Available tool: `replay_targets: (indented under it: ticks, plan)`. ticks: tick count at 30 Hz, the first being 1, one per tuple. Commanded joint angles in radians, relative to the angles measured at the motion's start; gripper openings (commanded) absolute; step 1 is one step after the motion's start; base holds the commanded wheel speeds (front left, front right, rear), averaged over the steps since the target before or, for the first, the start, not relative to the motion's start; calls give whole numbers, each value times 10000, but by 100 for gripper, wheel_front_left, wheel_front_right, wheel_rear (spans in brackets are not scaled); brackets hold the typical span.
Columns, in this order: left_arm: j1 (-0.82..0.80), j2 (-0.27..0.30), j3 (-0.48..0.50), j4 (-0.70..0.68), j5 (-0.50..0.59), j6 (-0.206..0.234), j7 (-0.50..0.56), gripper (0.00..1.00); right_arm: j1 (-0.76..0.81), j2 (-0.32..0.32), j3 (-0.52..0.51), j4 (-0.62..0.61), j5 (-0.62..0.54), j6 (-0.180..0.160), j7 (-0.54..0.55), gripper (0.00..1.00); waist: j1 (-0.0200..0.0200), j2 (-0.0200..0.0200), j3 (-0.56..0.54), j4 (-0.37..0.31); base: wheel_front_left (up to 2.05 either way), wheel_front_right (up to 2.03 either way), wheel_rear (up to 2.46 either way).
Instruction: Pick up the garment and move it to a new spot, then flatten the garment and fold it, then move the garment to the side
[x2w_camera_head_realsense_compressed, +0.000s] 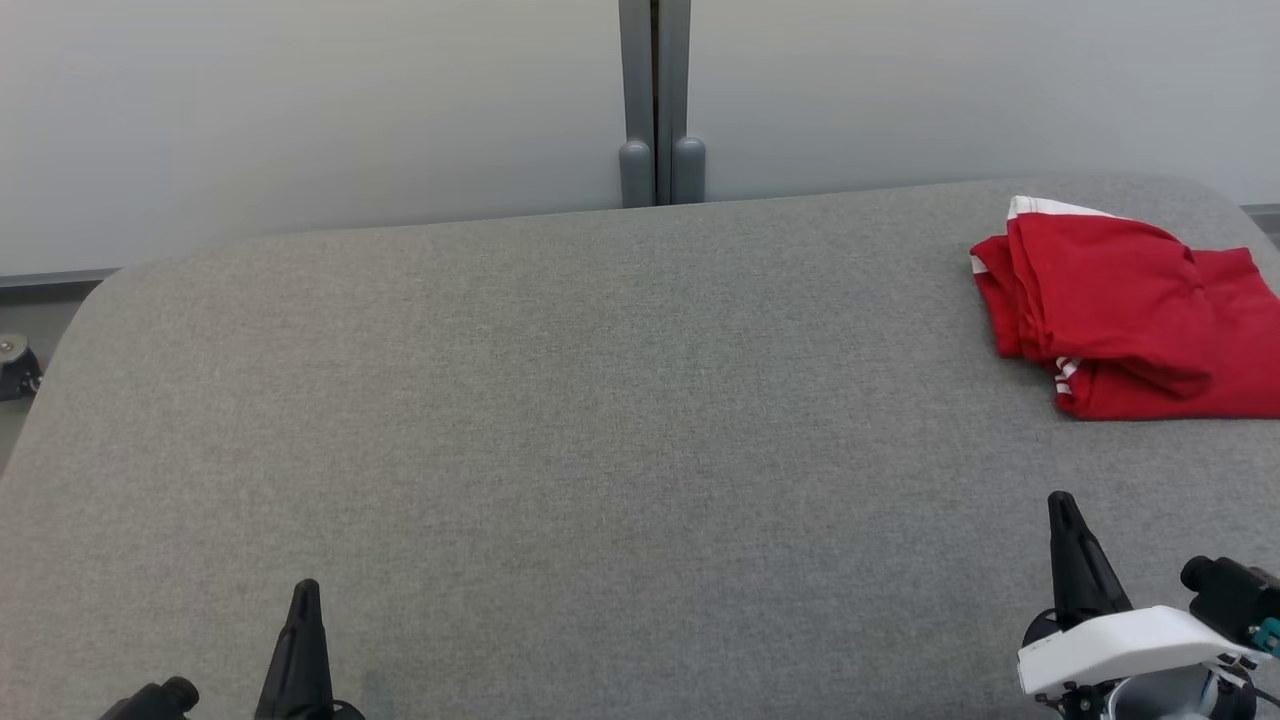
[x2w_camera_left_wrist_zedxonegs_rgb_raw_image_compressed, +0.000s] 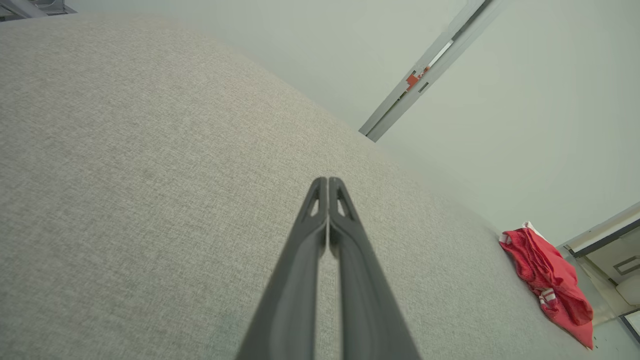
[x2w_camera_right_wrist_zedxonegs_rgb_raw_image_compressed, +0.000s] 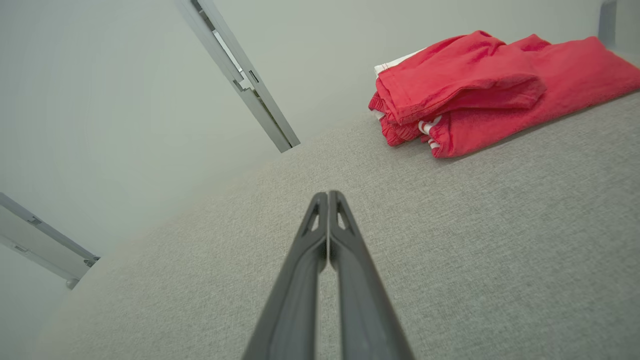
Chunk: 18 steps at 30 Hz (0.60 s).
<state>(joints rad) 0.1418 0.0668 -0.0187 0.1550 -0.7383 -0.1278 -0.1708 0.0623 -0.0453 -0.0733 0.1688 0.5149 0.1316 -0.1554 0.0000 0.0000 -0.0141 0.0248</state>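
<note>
A red garment (x2w_camera_head_realsense_compressed: 1130, 315) with white stripe trim lies folded in a loose stack at the far right of the grey table (x2w_camera_head_realsense_compressed: 600, 400), partly cut off by the head view's right edge. It also appears as the red garment (x2w_camera_right_wrist_zedxonegs_rgb_raw_image_compressed: 480, 90) ahead and to the right in the right wrist view, and small as the red garment (x2w_camera_left_wrist_zedxonegs_rgb_raw_image_compressed: 550, 280) in the left wrist view. My left gripper (x2w_camera_head_realsense_compressed: 305, 590) sits low at the near left, shut and holding nothing (x2w_camera_left_wrist_zedxonegs_rgb_raw_image_compressed: 328, 181). My right gripper (x2w_camera_head_realsense_compressed: 1062, 500) is at the near right, shut and holding nothing (x2w_camera_right_wrist_zedxonegs_rgb_raw_image_compressed: 328, 194), well short of the garment.
The table's grey fabric top has rounded far corners. Behind it stands a pale wall with a grey vertical post (x2w_camera_head_realsense_compressed: 655, 100). A small dark caster-like part (x2w_camera_head_realsense_compressed: 15, 365) sits off the table's left edge.
</note>
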Motion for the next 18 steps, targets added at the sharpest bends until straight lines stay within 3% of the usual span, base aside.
replay_targets:
  ticks: [1, 18]
  plan:
    - [-320, 99, 72, -81, -351, -19, 71, 0, -307, -78, -31, -85, 438, -2, 91, 0, 0, 0, 2, -3, 0, 0, 0]
    - [-865, 138, 252, 136, -2496, -27, 639, 0, -669, -96, -102, 110, 3004, -4, 704, 0, 0, 0, 31, -44, 0, 0, 0]
